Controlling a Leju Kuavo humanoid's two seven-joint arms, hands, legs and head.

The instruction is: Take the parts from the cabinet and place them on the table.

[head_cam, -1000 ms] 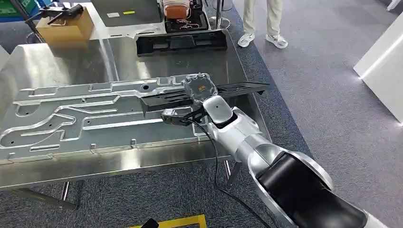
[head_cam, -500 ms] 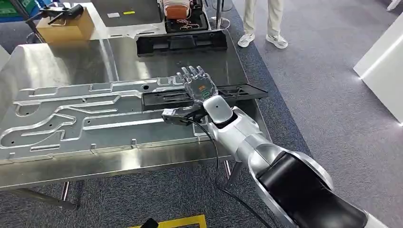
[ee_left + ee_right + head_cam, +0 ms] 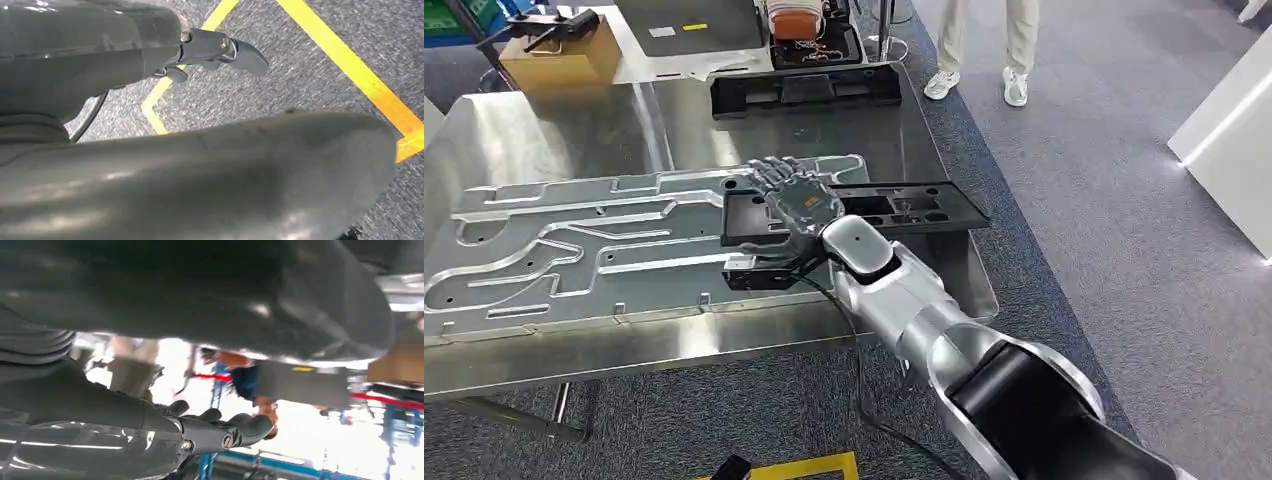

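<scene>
No writing can be read on any part. The long black part [image 3: 864, 208] lies flat on the metal surface [image 3: 544, 130], its near end overlapping the big stamped silver panel [image 3: 574, 250]. A second black part [image 3: 804, 90] lies beyond that panel, near a cardboard box [image 3: 564, 55]. A person's legs [image 3: 984, 45] stand past the black part. The right hand [image 3: 794, 195] stretches flat, palm down, over the black part's near end, fingers [image 3: 769, 170] spread and holding nothing. The left hand [image 3: 220, 50] hangs over grey carpet; it is open and empty.

Black part [image 3: 894, 205], silver table [image 3: 544, 130]
</scene>
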